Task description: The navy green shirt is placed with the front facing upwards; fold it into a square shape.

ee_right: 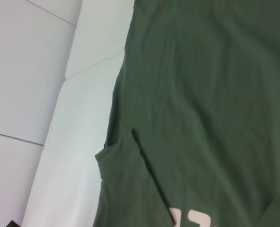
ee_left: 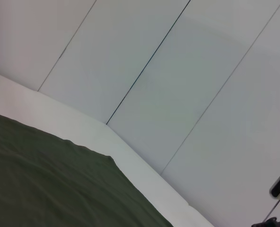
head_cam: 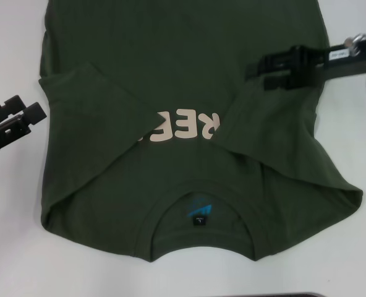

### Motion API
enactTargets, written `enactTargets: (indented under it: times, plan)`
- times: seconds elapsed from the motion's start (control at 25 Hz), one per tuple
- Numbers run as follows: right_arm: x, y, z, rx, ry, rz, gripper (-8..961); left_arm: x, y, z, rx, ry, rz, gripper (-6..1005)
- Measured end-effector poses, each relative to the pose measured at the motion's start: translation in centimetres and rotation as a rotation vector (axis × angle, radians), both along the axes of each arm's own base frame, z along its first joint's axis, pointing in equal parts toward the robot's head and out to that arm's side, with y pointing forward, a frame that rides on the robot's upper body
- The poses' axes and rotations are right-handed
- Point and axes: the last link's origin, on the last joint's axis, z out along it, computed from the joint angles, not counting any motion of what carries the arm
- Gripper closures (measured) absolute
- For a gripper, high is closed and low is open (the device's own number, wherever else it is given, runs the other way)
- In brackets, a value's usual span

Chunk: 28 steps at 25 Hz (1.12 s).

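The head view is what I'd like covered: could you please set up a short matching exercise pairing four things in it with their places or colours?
Things:
1. left gripper
2. right gripper
3. neck label
4. lettering

Descriptions:
A. cream, partly covered by folded-in cloth
B. over the navy green shirt
C. blue and black, inside the collar
D. over the white table, beside the shirt's edge

Pairs: 1-D, 2-B, 3-C, 4-A
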Motion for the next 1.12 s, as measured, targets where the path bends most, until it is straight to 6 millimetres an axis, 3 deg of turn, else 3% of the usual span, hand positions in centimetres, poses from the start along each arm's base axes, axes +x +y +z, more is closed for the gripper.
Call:
enactTargets:
  times: [0.36,0.56,0.92,1.12]
  plan:
    - [2.9,-0.8,2.4,0.053,-0.022,-0.041,225,0.1,0.2,0.4,-0.01,-0.008,-0.001,80]
    - [3.8,-1.8,1.9,0.037,-0.098,0.077,203,0.1,0.2,0.8,-0.044,-0.027,0.004,79]
    - [3.8,-3.2,1.7,0.062,-0.153,0.384,38,0.6,0.0,2.5,-0.106,-0.057,-0.031,79]
    - [3.2,-4.3,3.0,0.105,-0.065,0.464,50,0.5,-0.4,2.8,-0.141,-0.063,-0.02,79]
